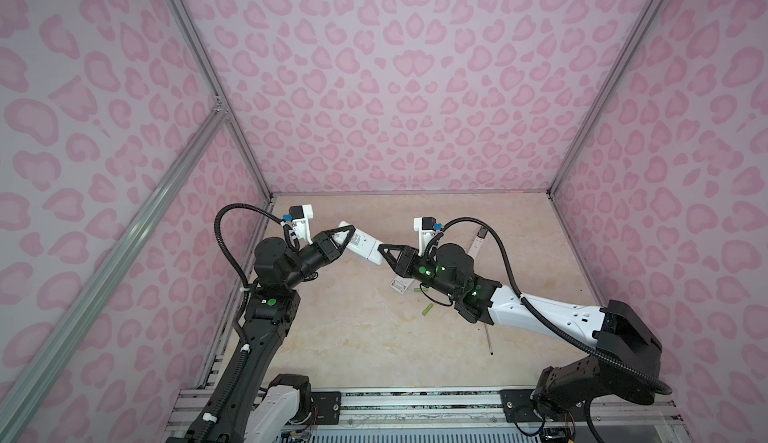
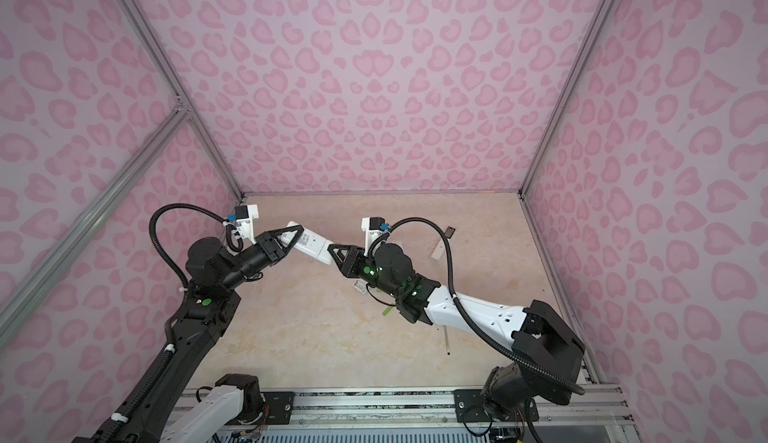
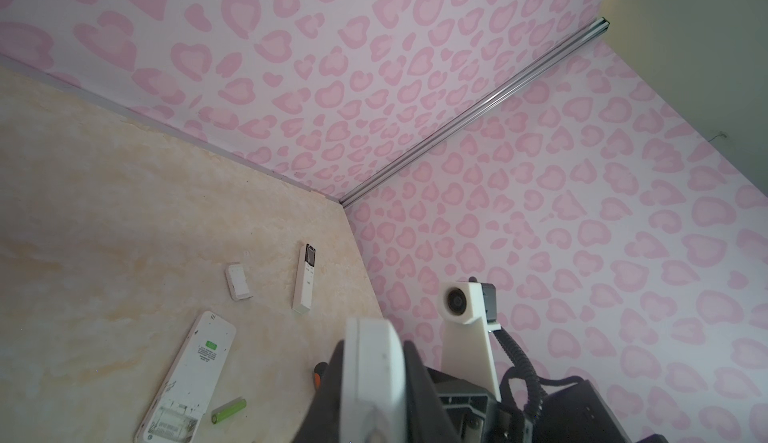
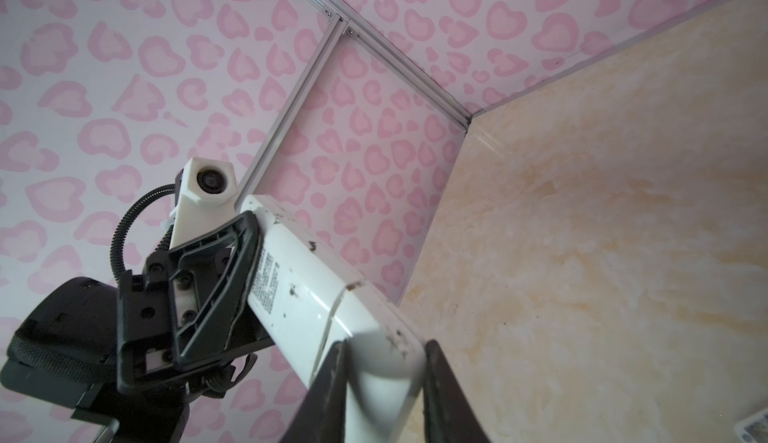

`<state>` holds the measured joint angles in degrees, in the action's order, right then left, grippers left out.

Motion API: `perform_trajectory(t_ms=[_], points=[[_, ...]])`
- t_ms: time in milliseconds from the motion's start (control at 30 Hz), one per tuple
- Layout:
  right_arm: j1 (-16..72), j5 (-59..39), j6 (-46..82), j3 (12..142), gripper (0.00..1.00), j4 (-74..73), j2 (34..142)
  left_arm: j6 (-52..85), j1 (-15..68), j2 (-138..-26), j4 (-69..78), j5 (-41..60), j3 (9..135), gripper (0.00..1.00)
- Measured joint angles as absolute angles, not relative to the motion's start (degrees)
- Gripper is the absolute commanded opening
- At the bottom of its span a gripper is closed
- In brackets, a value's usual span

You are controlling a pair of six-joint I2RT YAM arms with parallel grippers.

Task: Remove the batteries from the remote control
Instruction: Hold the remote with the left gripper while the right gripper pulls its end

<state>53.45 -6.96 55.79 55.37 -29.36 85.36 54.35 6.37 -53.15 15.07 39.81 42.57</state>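
A white remote control [image 1: 362, 246] [image 2: 312, 246] hangs in the air between both arms. My left gripper [image 1: 348, 234] [image 3: 374, 378] is shut on one end of it. My right gripper [image 1: 380, 250] [image 4: 384, 378] is still part open around the other end, with a finger on each side. In the right wrist view the remote control [image 4: 307, 278] shows a printed label and a seam across its back, and no batteries of it show. Two lime-green batteries [image 1: 427, 310] [image 1: 417, 291] lie on the table under the right arm. The left wrist view shows one battery [image 3: 228, 411].
A second white remote [image 3: 195, 370] with an open compartment lies on the table beside that battery. A slim remote [image 3: 303, 278] [image 1: 478, 241] and a small white cover [image 3: 239, 281] lie farther back. A screwdriver [image 1: 489, 339] lies near the right arm. Pink patterned walls enclose the table.
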Motion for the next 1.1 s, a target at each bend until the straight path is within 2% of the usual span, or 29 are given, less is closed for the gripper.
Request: perform_trajectory(t_ms=[67, 133, 200, 300, 667, 1100], points=[[53.2, -7.3, 56.3, 55.2, 0.28, -30.0, 85.5, 54.3, 6.4, -53.3, 15.1, 39.8, 42.7, 0.04], [53.1, -7.6, 56.5, 55.1, 0.36, -30.4, 85.7, 54.3, 6.4, -53.3, 15.0, 39.8, 42.7, 0.04], [53.1, -7.5, 56.5, 55.1, 0.40, -30.4, 86.1, 53.7, 6.4, -53.3, 14.9, 39.9, 42.7, 0.04], [52.7, -8.4, 56.9, 55.0, 0.40, -30.6, 86.9, 53.0, 6.4, -53.3, 14.4, 39.4, 42.7, 0.04], [52.0, -10.5, 60.4, 54.8, 0.16, -33.6, 89.0, 51.0, 6.2, -54.2, 12.7, 37.1, 42.7, 0.04], [51.2, -10.9, 62.0, 54.6, 0.14, -35.2, 89.8, 50.9, 6.2, -55.5, 13.0, 35.7, 42.7, 0.04]])
